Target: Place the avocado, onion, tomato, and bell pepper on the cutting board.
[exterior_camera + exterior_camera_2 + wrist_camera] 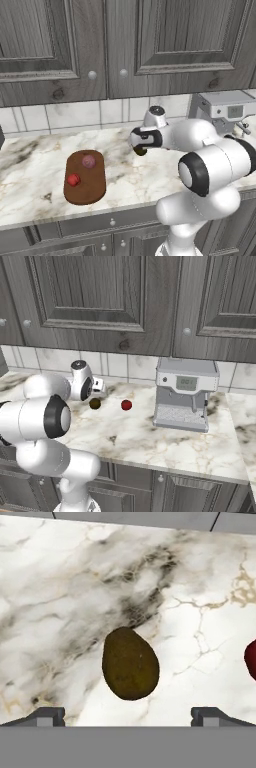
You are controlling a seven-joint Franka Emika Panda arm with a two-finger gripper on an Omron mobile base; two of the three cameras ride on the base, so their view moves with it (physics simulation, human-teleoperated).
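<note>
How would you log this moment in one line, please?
gripper: open above avocado | board: onion, pepper | counter: avocado, tomato

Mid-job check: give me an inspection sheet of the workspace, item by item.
Surface: marble counter, grey veining, tiled backsplash behind.
Cutting board: flat on the counter, carrying the onion and the bell pepper.
Avocado: on bare counter, off the board, lying between the finger tips in the hand view.
Tomato: on bare counter, beside the avocado, apart from it.
Clutter: coffee machine at the counter's right.
Gripper: open, above the avocado, not touching it.
Cables: nothing seen.
Surroundings: grey wood cabinets above, drawers below.
</note>
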